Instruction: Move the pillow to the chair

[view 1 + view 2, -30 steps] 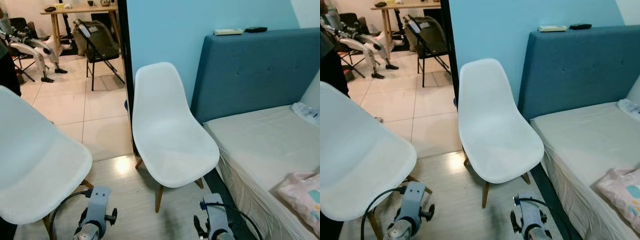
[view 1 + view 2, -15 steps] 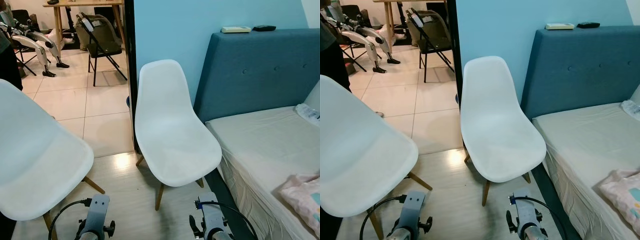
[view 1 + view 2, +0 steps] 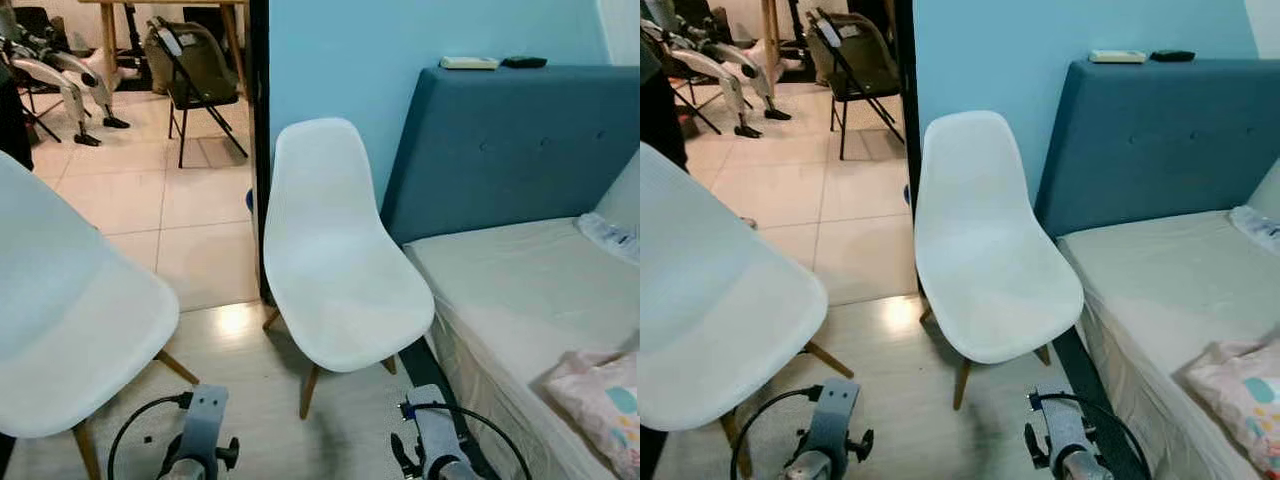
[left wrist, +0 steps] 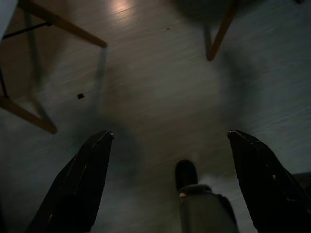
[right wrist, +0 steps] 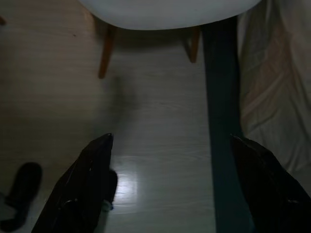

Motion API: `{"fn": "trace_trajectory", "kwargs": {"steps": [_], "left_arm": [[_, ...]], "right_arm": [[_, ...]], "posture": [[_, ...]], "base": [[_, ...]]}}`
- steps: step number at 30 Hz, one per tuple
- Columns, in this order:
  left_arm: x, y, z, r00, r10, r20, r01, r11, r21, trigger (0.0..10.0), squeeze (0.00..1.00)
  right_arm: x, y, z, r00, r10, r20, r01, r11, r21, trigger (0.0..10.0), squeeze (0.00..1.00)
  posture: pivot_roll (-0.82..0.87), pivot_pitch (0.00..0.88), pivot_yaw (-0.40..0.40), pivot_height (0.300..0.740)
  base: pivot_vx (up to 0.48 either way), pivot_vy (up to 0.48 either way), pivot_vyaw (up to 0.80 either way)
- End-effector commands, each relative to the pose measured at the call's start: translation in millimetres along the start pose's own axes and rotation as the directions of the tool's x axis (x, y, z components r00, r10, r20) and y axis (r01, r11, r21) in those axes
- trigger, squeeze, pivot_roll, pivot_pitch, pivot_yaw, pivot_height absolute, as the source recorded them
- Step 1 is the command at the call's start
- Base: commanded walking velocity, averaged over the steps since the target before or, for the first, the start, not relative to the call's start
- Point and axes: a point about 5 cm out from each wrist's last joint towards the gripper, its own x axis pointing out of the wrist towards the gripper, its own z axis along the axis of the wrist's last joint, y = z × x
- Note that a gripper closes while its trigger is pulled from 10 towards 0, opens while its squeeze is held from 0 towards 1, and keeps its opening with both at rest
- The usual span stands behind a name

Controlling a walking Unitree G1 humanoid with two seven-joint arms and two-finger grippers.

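A pink pillow (image 3: 598, 398) with pale blue patches lies on the beige bed (image 3: 520, 290) at my lower right, cut off by the picture's edge. A white shell chair (image 3: 335, 260) on wooden legs stands in front of me, beside the bed's blue headboard (image 3: 510, 140). Both arms hang low over the floor. My left gripper (image 4: 170, 179) is open above bare wooden floor. My right gripper (image 5: 170, 179) is open too, over the floor between that chair's legs and the bed's side. Neither holds anything.
A second white chair (image 3: 70, 330) stands close at my left. A black door frame (image 3: 258, 130) leads to a tiled room with a folding chair (image 3: 195, 75), a table and a legged robot (image 3: 55, 80). Two remotes (image 3: 470, 62) rest on the headboard.
The whole picture has shifted slightly, so the camera has moved. The arms still hang low and nothing has been taken hold of.
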Motion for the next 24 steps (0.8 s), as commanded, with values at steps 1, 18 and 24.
{"fn": "trace_trajectory", "kwargs": {"steps": [1, 18, 24], "left_arm": [[0.6, -4.4, 3.0, 1.000, -0.010, 0.012, 0.010, 1.000, 0.007, 10.0, 0.00], [2.2, 28.2, 17.3, 0.995, 0.062, 0.082, -0.061, 0.998, -0.007, 10.0, 0.00], [2.4, 29.4, 23.4, 0.990, 0.097, 0.101, -0.094, 0.995, -0.036, 10.0, 0.00]], "right_arm": [[-1.4, -2.5, -5.5, 1.000, 0.007, -0.029, -0.007, 1.000, -0.017, 10.0, 0.00], [4.1, 16.6, 12.8, 0.995, 0.083, 0.047, -0.082, 0.996, -0.025, 10.0, 0.00], [4.7, 8.5, 16.6, 0.994, 0.095, 0.054, -0.093, 0.995, -0.043, 10.0, 0.00]], "posture": [[0.00, 0.053, -0.104, 0.740], [0.03, 0.059, -0.128, 0.740], [0.06, 0.072, -0.139, 0.740]], "base": [[0.000, 0.000, 0.00], [0.000, 0.000, 0.00], [0.000, 0.000, 0.00]]}}
